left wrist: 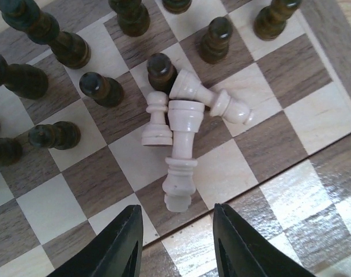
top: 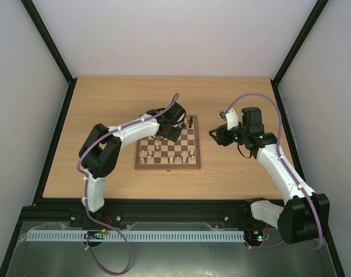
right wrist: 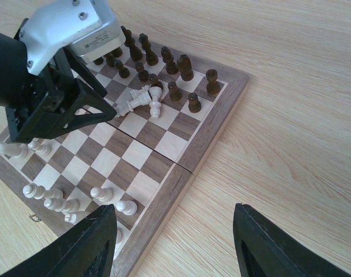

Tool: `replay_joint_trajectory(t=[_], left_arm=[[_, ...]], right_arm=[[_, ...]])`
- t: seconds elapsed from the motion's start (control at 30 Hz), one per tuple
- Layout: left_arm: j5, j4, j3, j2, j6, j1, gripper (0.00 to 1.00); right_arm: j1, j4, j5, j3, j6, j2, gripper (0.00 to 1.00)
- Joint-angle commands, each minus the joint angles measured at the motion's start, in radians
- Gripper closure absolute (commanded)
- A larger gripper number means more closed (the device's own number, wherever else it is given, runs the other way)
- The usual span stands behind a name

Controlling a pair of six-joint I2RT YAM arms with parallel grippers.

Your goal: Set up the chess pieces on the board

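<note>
Three cream chess pieces (left wrist: pixel 181 133) cluster on the board (top: pixel 187 167) against the dark pieces (left wrist: pixel 100 89): all three toppled. The left end effector (left wrist: pixel 176 216) hovers over them, narrowly parted and empty. The right end effector (right wrist: pixel 174 222) gapes wide and empty over the surface (right wrist: pixel 290 115) beside the board.

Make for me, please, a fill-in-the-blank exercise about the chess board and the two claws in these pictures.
1. The three pieces clustered near the left claw are ____, not dark.
2. The longest piece of that cluster is ____ on its side.
3. The right claw hangs beside the board, over the bare ____.
4. Each claw is open and holds ____.

Missing words: pale; lying; table; nothing.
</note>
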Motion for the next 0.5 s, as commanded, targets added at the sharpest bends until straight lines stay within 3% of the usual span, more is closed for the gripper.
replay_joint_trajectory(t=[0.0, 0.47], left_arm=[[-0.009, 0.022, 0.032, 0.036, -0.019, 0.017, 0.65], [0.038, 0.031, 0.076, 0.121, 0.003, 0.027, 0.73]], right_arm=[[-0.002, -0.022, -0.009, -0.008, -0.01, -0.004, 0.43], [-0.003, -0.026, -0.007, -0.007, -0.015, 0.006, 0.43]])
